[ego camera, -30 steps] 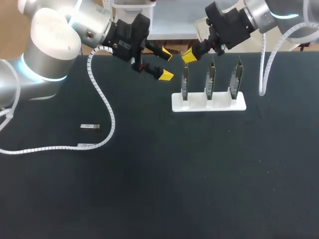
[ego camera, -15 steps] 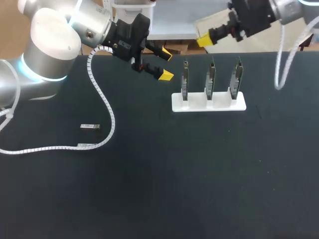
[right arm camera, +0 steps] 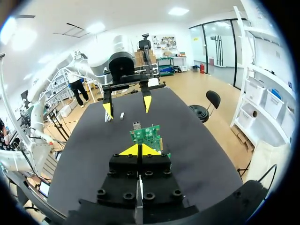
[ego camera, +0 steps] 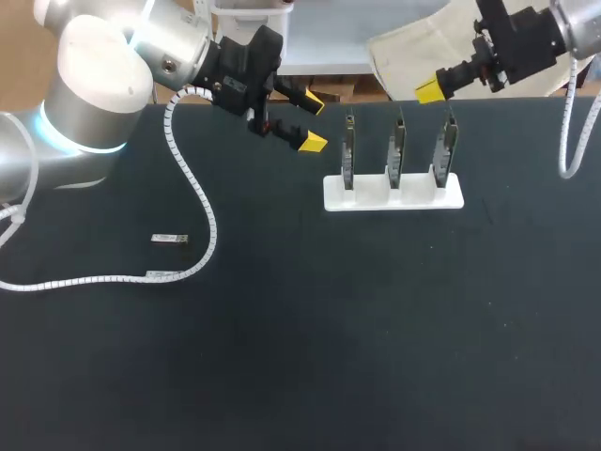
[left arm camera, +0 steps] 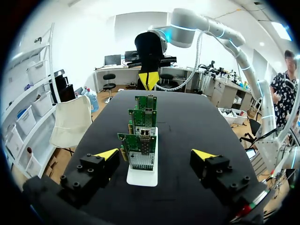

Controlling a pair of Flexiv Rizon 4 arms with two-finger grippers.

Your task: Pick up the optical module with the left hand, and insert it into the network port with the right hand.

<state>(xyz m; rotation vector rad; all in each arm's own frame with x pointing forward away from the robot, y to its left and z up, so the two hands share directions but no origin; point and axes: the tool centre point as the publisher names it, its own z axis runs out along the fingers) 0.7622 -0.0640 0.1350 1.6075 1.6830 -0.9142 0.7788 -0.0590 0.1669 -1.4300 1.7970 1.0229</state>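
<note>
1. Lying flat on the black table (ego camera: 300, 329), the optical module (ego camera: 169, 239) sits well apart from the white rack (ego camera: 393, 194) of network cards (ego camera: 348, 150).
2. Left gripper (ego camera: 313, 122) hangs beside the rack, fingers wide, empty.
3. Right gripper (ego camera: 430, 91) hovers beyond the rack, fingers pressed together, empty.

Silver arms (ego camera: 94, 85), blue ring (ego camera: 47, 132), white spiral cable (ego camera: 200, 195), black left hand (ego camera: 313, 122), right hand (ego camera: 430, 91), yellow fingertips (ego camera: 313, 143)

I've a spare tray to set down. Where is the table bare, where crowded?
Bare: the whole near half of the table, in front of the optical module and the white board holder, and the strip right of the holder. Crowded: the far edge, around the left hand, right hand and boards, and the left, where the cable lies.
</note>
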